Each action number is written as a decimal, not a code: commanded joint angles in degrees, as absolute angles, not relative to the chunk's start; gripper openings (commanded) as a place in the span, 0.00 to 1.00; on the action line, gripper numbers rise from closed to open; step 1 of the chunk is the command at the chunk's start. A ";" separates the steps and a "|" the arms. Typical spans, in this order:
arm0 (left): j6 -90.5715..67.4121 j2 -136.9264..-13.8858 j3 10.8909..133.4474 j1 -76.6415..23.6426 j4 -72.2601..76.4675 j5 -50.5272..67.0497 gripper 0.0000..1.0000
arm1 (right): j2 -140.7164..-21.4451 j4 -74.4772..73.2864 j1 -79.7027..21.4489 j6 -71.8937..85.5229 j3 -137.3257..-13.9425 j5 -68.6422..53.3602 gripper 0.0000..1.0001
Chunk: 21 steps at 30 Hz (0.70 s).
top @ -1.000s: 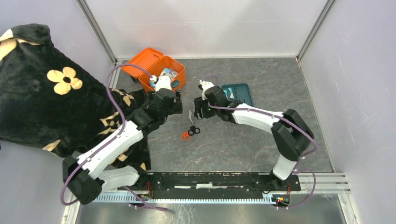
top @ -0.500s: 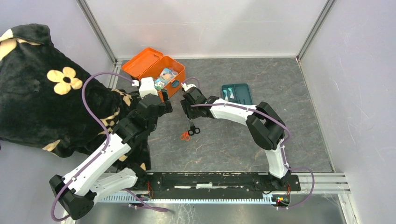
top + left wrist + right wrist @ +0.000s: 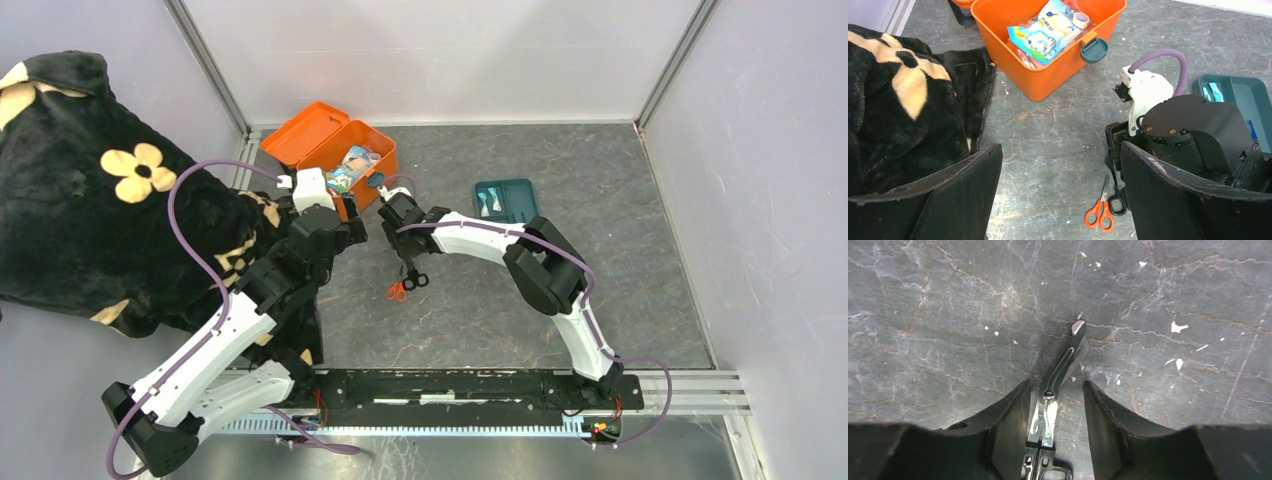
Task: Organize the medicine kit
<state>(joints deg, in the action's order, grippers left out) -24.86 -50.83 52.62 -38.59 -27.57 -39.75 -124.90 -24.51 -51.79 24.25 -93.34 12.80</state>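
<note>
- Right gripper (image 3: 1055,385) has swung left, away from the teal tray (image 3: 1243,97), and come down over the scissors (image 3: 1063,367). Its jaws have narrowed to a moderate gap.
- Scissor blades lie between those jaws, tip pointing out beyond them and handles behind. A gap shows between the blades and one finger, so no grip yet.
- Left gripper (image 3: 1060,150) has backed away from the medicine kit (image 3: 1048,85). Jaws are wide, with nothing between them.
- Kit sits ahead of the left jaws, lid open, packets (image 3: 1045,30) inside.
- Judgement: the scissors pickup is in hand, and the kit is their likely destination.
</note>
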 commanded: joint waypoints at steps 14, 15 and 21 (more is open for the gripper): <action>-24.44 -50.59 52.29 -38.32 -24.22 -37.42 0.93 | -115.92 -24.67 -47.90 24.54 -78.12 11.50 0.19; -24.44 -50.77 52.37 -38.32 -24.18 -37.17 0.93 | -114.78 -24.25 -47.37 23.70 -76.85 11.23 0.18; -25.49 -52.70 52.47 -38.32 -23.88 -34.55 0.93 | -110.19 -26.14 -45.81 18.82 -73.38 11.24 0.26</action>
<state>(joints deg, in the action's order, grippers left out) -24.82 -51.59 52.29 -38.59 -26.39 -36.58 -112.97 -21.54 -46.63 22.68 -75.16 10.79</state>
